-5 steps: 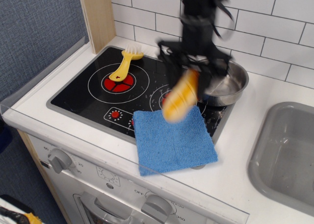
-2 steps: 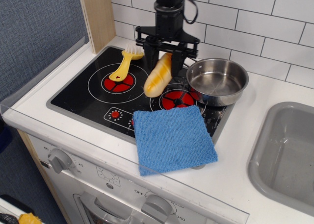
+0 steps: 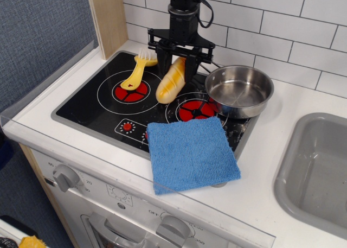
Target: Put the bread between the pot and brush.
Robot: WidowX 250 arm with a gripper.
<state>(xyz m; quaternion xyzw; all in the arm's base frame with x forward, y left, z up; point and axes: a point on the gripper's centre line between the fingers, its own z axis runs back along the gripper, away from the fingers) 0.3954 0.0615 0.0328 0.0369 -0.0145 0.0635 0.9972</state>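
Note:
The golden-yellow bread (image 3: 170, 81) hangs tilted over the black stovetop, its upper end pinched in my gripper (image 3: 180, 60), which is shut on it. Its lower end sits just above or on the stove between the two red burners; I cannot tell if it touches. The yellow brush (image 3: 138, 70) with white bristles lies to the left on the back-left burner. The shiny steel pot (image 3: 239, 90) stands to the right on the stove's back right. The bread is in the gap between brush and pot.
A blue cloth (image 3: 190, 153) lies at the stove's front right, overhanging the edge. A grey sink (image 3: 317, 172) is at the far right. The white tiled wall (image 3: 282, 20) rises behind, and a wooden post (image 3: 107, 20) stands at the back left.
My gripper carried the bread from above the blue cloth back and to the left, into the gap between brush and pot, and lowered it slightly.

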